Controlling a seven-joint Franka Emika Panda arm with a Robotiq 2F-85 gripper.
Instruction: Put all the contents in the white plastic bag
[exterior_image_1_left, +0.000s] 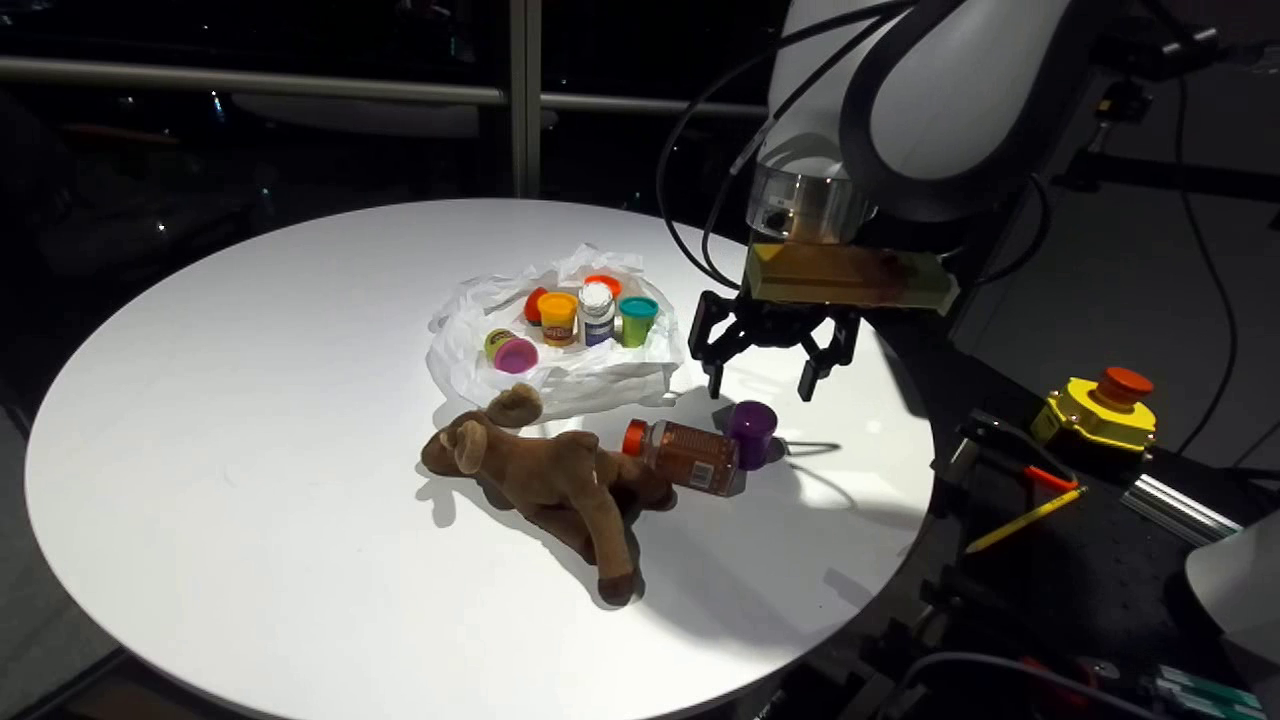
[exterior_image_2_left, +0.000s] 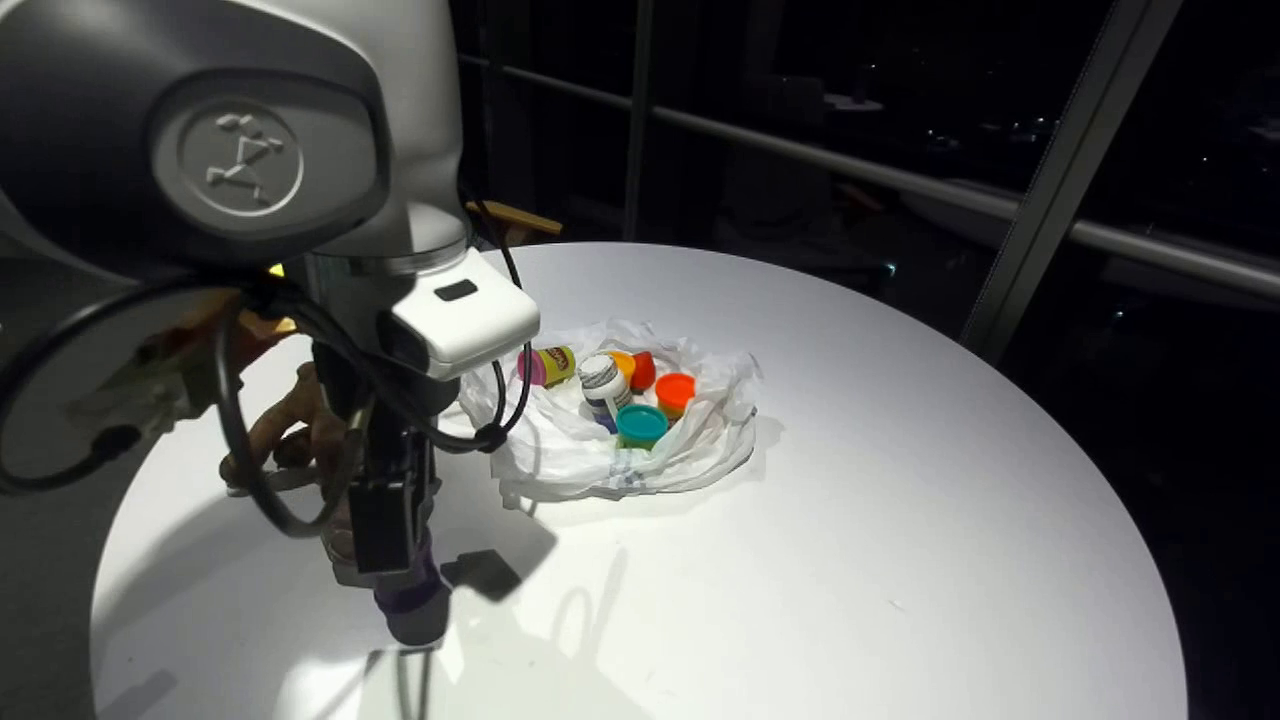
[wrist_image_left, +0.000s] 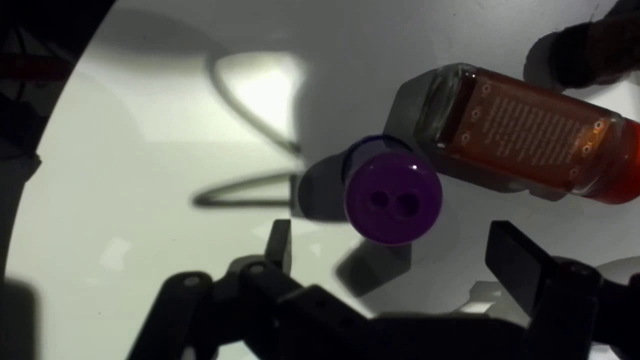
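Note:
The white plastic bag (exterior_image_1_left: 625, 385) lies spread on the table; it shows in both exterior views (exterior_image_2_left: 575, 480). On it are several play-dough tubs, including a teal-lidded one (exterior_image_1_left: 638, 320), and a white bottle (exterior_image_1_left: 596, 315). A purple tub (exterior_image_1_left: 752, 432) stands upright beside a bottle with an orange cap (exterior_image_1_left: 690, 455), which lies on its side. A brown plush animal (exterior_image_1_left: 545, 470) lies by the cap end. My gripper (exterior_image_1_left: 760, 392) is open and empty above the purple tub. In the wrist view the purple tub (wrist_image_left: 393, 199) appears between and slightly ahead of the fingertips (wrist_image_left: 390, 241).
The round white table (exterior_image_1_left: 250, 420) has its edge near the gripper side. A yellow box with a red button (exterior_image_1_left: 1100, 410) and a yellow pencil (exterior_image_1_left: 1025, 520) are on a dark surface beside the table. Cables (exterior_image_2_left: 235, 400) hang around the arm.

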